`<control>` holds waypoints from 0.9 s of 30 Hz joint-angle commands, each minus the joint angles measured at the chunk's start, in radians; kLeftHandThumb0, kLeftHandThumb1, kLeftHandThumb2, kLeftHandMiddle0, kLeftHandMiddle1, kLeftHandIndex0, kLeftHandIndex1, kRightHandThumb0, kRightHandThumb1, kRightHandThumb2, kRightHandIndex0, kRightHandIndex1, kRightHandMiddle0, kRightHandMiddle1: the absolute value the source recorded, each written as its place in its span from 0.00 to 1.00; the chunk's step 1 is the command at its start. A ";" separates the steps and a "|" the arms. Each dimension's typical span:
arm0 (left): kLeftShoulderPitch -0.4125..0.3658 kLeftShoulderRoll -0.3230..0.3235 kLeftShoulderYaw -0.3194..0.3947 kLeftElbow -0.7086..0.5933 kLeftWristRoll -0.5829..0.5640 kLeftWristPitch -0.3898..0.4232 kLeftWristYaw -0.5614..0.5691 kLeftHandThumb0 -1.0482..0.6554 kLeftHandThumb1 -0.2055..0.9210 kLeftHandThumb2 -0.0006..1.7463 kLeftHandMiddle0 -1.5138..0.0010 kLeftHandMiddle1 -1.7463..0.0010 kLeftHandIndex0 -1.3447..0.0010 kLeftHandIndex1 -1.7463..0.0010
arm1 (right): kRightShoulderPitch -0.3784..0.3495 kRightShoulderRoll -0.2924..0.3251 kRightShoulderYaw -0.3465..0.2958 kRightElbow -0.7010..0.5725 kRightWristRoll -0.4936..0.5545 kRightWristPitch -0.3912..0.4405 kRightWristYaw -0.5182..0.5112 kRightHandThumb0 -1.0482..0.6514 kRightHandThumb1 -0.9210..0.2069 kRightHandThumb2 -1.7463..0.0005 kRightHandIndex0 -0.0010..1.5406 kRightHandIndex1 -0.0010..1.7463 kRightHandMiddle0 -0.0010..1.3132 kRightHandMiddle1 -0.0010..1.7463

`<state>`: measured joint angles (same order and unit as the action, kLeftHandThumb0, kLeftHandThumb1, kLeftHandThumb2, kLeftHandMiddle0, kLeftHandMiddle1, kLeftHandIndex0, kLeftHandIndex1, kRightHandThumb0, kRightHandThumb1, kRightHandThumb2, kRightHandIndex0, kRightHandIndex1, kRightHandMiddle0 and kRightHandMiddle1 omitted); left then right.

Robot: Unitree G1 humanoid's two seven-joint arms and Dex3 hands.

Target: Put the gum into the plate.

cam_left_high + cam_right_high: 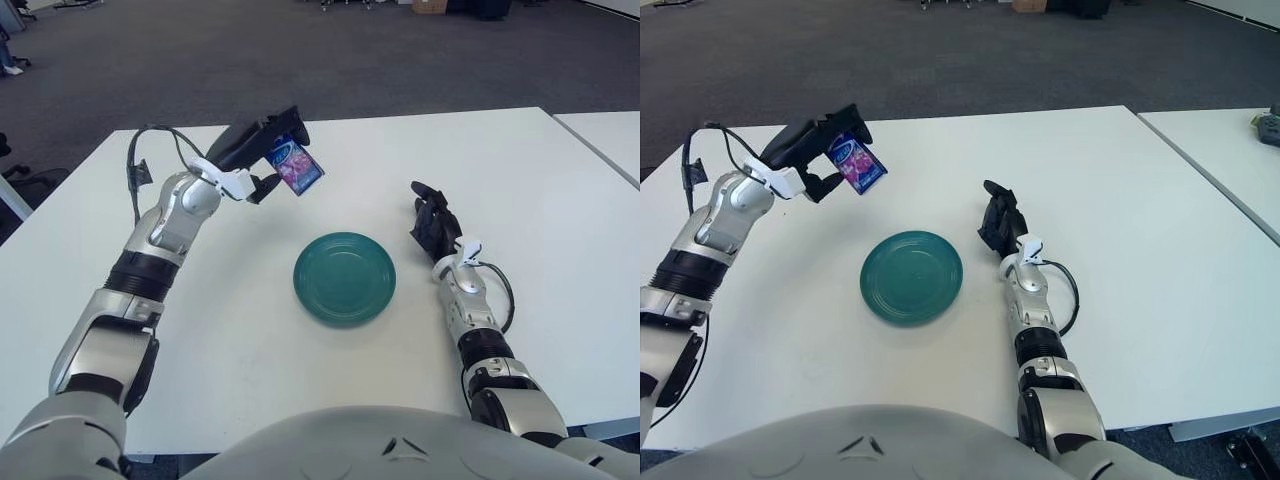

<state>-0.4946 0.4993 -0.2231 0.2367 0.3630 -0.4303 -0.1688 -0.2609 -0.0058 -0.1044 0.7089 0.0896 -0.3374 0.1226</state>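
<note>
Closest to the camera is the robot's own grey chest at the bottom edge, with both arms reaching out over the white table (520,170).

Next up is the plate (345,277), a round teal one sitting flat on the table pretty much dead centre between the two arms. Nothing is in it right now.

Just to the right of the plate is the right hand (434,224), dark fingers loosely open and pointing away from the robot, holding nothing. It shows low over the tabletop, near the plate's right edge but clearly apart from it. Can't tell for sure if it's actually touching the table.

Further back on the left side, the left hand (262,150) is lifted up off the table, and its fingers are closed around the gum (297,167). That's a small blue and purple pack with a bit of pink on it, tilted so one corner points down toward the plate. The pack sticks out from the right side of the hand. It's up in the air, behind and to the left of the plate, not over it.

Past the far edge of the table there's just dark grey carpet (330,60), and a second white table (605,135) peeks in on the right.
</note>
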 commanded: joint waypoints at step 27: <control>0.049 -0.146 -0.234 0.173 0.206 -0.141 -0.037 0.61 0.34 0.84 0.52 0.04 0.63 0.00 | 0.087 0.016 0.019 0.058 -0.013 0.064 -0.042 0.11 0.00 0.43 0.04 0.01 0.01 0.02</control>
<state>-0.4464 0.3560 -0.4356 0.4080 0.5525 -0.5653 -0.1883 -0.2554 0.0009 -0.0877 0.7067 0.0863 -0.3409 0.0929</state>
